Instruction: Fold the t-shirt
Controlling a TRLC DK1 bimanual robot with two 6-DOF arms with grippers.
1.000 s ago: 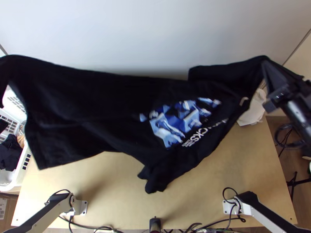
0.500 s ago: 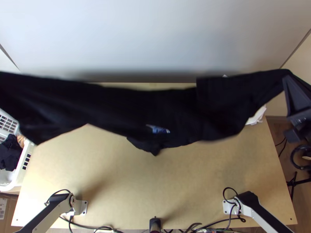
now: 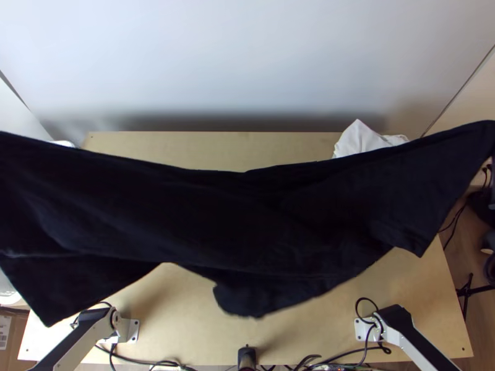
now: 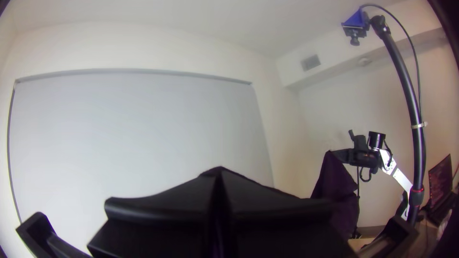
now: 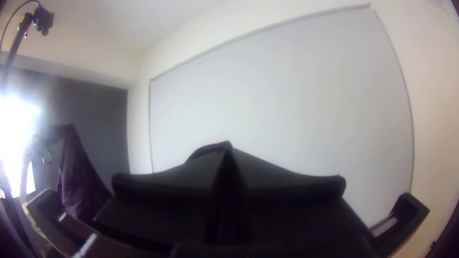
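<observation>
Above the table, the black t-shirt hangs spread sideways with its middle sagging, one upper end pinched in my left gripper, the other clamped in my right gripper, and past it a white cloth lies near the table's far right corner.

We see a left arm and right arm with white links and long black panels, white bases dotted with screws, and thin black cables looping beside them.
</observation>
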